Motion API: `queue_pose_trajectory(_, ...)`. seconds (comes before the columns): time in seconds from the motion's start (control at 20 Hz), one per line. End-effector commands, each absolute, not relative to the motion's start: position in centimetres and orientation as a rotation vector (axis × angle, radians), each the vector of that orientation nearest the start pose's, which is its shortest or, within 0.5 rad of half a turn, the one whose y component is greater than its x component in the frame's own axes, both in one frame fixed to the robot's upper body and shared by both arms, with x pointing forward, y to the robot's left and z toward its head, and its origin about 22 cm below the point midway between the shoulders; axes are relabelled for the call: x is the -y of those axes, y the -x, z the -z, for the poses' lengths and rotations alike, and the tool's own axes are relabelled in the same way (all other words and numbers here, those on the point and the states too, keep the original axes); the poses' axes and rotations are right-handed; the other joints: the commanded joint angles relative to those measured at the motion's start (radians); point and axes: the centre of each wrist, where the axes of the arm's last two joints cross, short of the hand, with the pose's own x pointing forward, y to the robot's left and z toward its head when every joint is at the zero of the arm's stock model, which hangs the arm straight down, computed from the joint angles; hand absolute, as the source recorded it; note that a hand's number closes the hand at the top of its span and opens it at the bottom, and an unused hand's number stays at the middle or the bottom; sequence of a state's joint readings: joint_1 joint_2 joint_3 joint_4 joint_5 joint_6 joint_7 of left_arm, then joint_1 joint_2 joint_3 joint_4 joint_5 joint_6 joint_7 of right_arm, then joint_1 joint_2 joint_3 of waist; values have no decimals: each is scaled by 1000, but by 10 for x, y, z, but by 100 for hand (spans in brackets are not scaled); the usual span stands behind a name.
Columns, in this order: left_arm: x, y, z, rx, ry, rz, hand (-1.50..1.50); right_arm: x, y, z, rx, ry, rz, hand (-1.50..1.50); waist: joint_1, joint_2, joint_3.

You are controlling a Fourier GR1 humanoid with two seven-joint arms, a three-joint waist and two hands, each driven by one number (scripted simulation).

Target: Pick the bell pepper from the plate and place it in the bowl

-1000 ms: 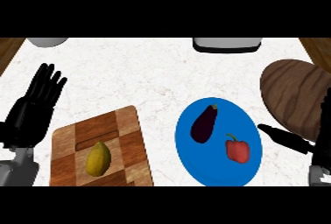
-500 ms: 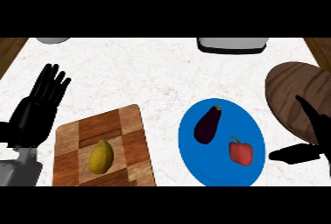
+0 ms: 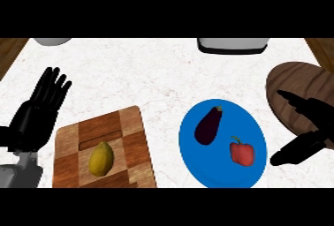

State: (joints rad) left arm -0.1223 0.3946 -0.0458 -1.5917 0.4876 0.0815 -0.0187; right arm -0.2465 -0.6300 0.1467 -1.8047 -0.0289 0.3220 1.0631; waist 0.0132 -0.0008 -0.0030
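Head view: right hand point(image 3: 306, 132) fingers spread open and holding nothing, just right of the blue plate point(image 3: 195, 170) where the red bell pepper point(image 3: 242, 153) lies beside an eggplant point(image 3: 209, 125), wooden bowl point(image 3: 297, 92) seemingly partly under the hand, left hand point(image 3: 36, 112) open, resting; a sideways close may nudge pepper into eggplant.

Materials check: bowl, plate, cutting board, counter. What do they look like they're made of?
Bowl: looks like dark brown wood, with faint grain streaks and a matte finish.
Plate: uniform bright blue, smooth; could be plastic or glazed ceramic, can't tell which.
Cutting board: wood, a patchwork of lighter and darker brown blocks with visible grain.
Counter: white with thin faint veins, apparently marble or similar stone.
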Motion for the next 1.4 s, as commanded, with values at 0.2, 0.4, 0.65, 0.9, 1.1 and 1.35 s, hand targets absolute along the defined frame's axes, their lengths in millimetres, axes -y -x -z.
queue_pose_trajectory(0.2,-280,-271,-54,1702,99,-58,0,245,-273,-154,656,484,-716,-150,-11,0,2)
queue_pose_trajectory(0.4,-304,-270,-52,1693,82,-65,0,238,-259,-141,640,478,-724,-150,-16,0,2)
queue_pose_trajectory(0.65,-298,-261,-57,1700,81,-65,0,238,-244,-128,687,581,-691,-150,-14,-2,3)
queue_pose_trajectory(0.9,-301,-274,-71,1688,71,-92,0,229,-219,-99,745,618,-699,-150,-21,-1,3)
queue_pose_trajectory(1.1,-300,-285,-48,1700,81,-82,0,239,-247,-106,758,620,-699,-150,-16,1,3)
queue_pose_trajectory(1.35,-296,-263,-70,1705,81,-61,0,226,-235,-89,739,621,-713,-150,-12,0,3)
